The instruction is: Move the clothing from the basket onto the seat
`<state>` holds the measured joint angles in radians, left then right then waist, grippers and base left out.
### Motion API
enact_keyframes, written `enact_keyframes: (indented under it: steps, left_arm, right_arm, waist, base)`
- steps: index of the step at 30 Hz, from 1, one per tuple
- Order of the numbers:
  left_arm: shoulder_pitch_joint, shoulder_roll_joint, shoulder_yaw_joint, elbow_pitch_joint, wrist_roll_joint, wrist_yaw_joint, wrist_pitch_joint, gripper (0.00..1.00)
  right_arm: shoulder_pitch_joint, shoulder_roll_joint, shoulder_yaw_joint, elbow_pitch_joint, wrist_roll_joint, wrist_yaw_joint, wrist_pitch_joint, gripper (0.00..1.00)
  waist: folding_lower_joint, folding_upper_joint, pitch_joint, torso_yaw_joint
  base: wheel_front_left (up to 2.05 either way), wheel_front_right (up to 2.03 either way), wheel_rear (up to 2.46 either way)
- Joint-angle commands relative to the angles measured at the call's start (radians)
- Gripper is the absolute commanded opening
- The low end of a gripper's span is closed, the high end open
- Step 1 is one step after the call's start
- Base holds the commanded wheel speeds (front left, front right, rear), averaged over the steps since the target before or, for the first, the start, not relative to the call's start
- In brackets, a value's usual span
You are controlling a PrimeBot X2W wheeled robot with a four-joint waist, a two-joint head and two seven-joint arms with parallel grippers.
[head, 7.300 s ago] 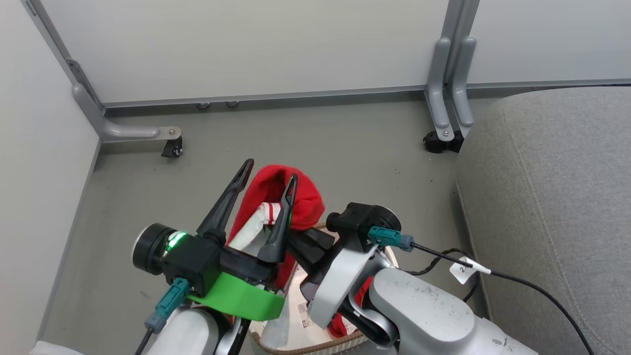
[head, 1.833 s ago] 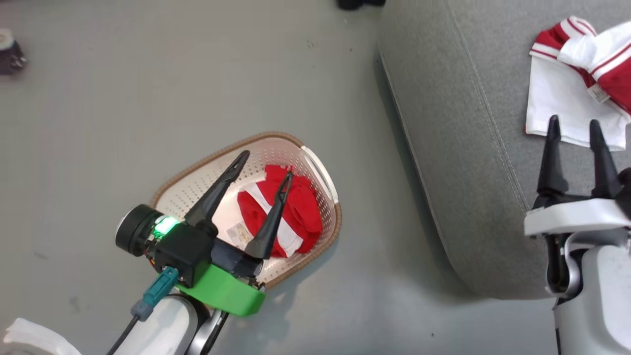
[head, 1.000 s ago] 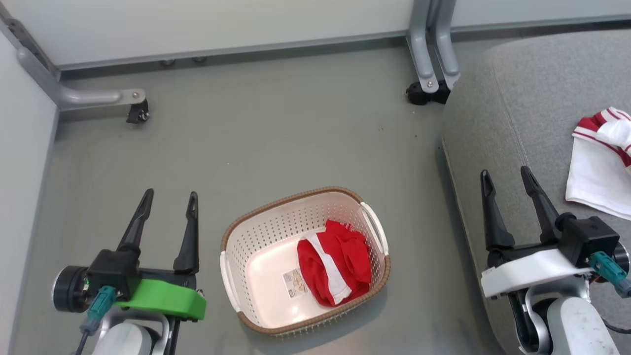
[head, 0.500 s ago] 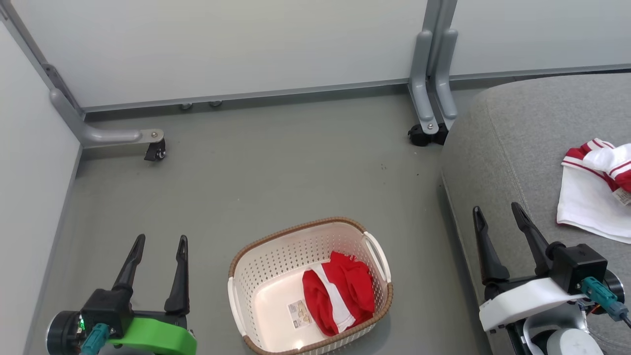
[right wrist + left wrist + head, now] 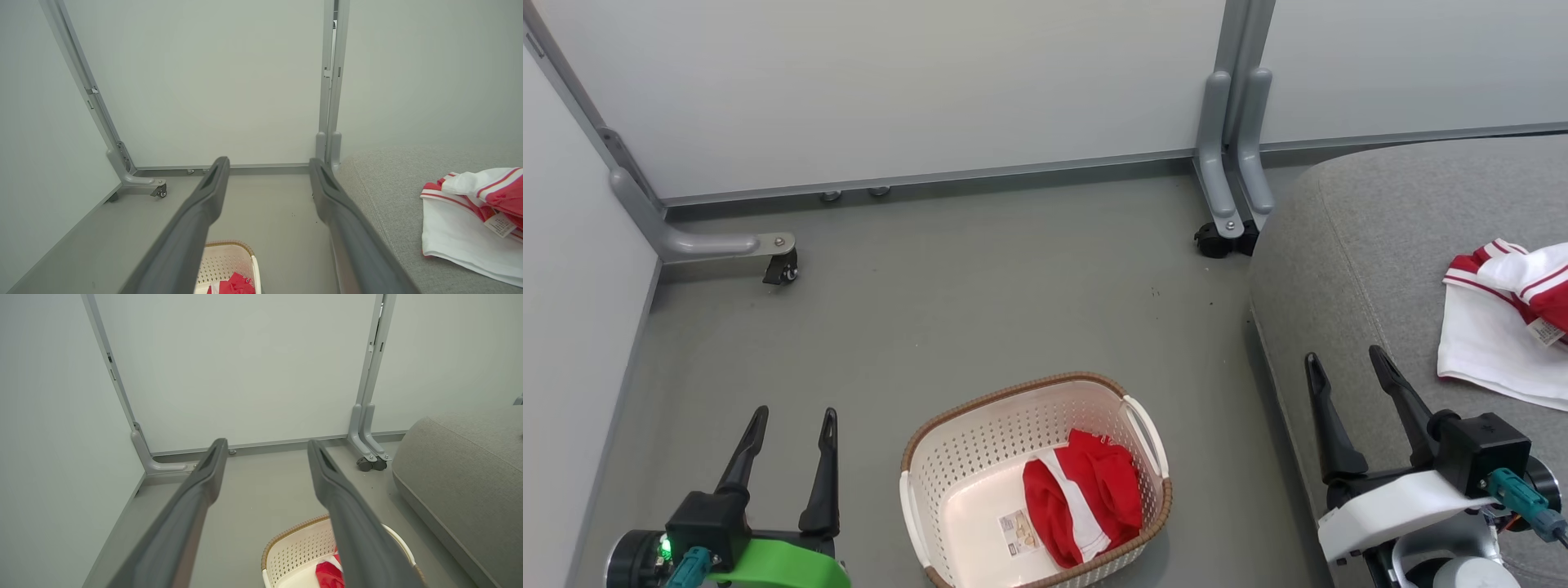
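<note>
Clothing: one crumpled red garment [image 5: 1082,498] lies in the perforated basket [image 5: 1013,390], near rim cut off; another garment [image 5: 1499,327], partly out of frame, rests on the grey seat [image 5: 1339,245]. Both my jaws gape empty.

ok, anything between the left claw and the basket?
Nothing. In the head view, bare grey floor lies between the open left claw and the basket; the red garment sits inside the basket.
</note>
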<state>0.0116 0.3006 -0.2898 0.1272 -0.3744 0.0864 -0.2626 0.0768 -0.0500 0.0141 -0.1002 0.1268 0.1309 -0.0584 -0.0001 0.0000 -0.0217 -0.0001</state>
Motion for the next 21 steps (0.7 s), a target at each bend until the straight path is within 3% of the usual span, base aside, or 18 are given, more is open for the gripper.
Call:
enact_keyframes:
  steps: [1, 21]
  left_arm:
    - [0.011, -0.002, 0.006, 0.003, 0.006, -0.006, -0.003, 1.00]
    - [-0.012, -0.022, 0.023, 0.040, 0.042, -0.035, -0.003, 1.00]
  right_arm:
    - [0.011, -0.001, -0.002, -0.005, -0.004, 0.000, 0.002, 1.00]
    - [-0.005, -0.001, 0.001, -0.006, 0.005, 0.000, 0.001, 1.00]
  waist:
    - [0.0001, 0.0000, 0.000, 0.002]
    - [0.0001, 0.0000, 0.019, -0.003]
  base:
    - [0.00, 0.00, 0.00]
    - [0.00, 0.00, 0.00]
